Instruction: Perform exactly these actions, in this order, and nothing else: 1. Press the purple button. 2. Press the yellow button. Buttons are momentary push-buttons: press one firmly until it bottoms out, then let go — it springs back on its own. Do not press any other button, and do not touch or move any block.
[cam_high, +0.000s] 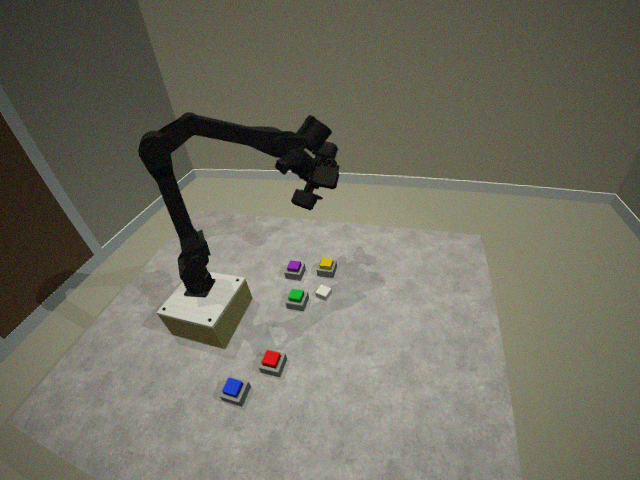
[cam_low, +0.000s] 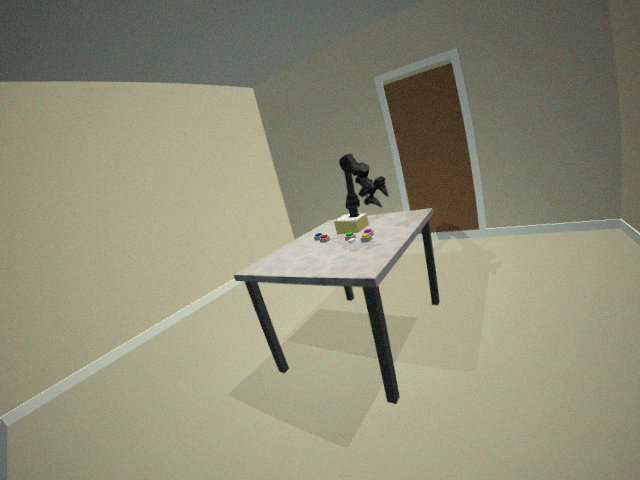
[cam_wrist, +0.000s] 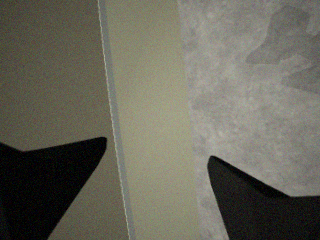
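Observation:
The purple button (cam_high: 294, 266) (cam_low: 368, 230) stands on its grey base on the table, and its cap is raised. The yellow button (cam_high: 326, 263) (cam_low: 366, 235) stands beside it, farther from the arm's base, also with its cap raised. My gripper (cam_high: 326, 190) (cam_low: 384, 200) (cam_wrist: 158, 152) is open and empty. It hangs high above the table, beyond both buttons as seen in the top view, and touches nothing. The wrist view shows both fingertips wide apart, with wall, floor and part of the table behind them; neither button shows there.
A green button (cam_high: 296, 295) (cam_low: 349, 234) stands near the purple one. A white block (cam_high: 323, 291) (cam_low: 352, 240) lies between the green and yellow buttons, slightly nearer the front. A red button (cam_high: 271, 358) (cam_low: 324, 236) and a blue button (cam_high: 232, 386) (cam_low: 318, 234) stand farther off.

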